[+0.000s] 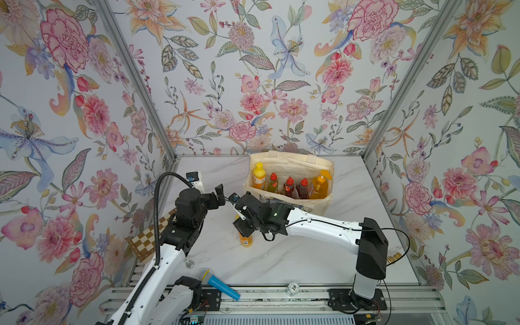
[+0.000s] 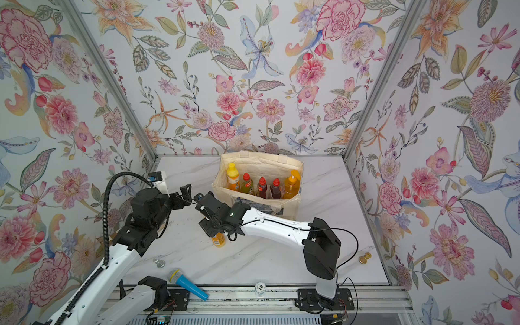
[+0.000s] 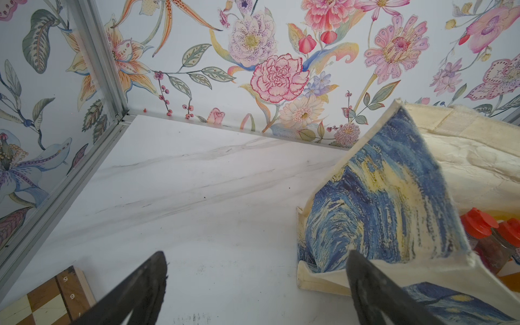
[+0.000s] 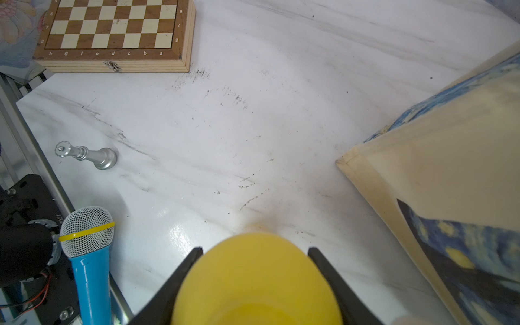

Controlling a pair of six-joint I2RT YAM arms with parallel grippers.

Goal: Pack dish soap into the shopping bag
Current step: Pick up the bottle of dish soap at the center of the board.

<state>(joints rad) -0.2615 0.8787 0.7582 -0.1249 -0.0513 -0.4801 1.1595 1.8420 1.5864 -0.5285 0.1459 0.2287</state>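
The chessboard (image 4: 112,25) border carries the letters h, g, f, e, d, c, b, a along one edge and digits, among them 7 and 8, along its sides. A small white round token (image 1: 292,287) at the front edge of the desk (image 1: 281,261) reads 10 in both top views. The labels on the dish soap (image 1: 289,188) cannot be read.

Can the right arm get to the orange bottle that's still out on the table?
Yes, it looks so. The right gripper is right over the orange bottle, with its fingers hugging the yellow cap on both sides. Nothing is in the way.
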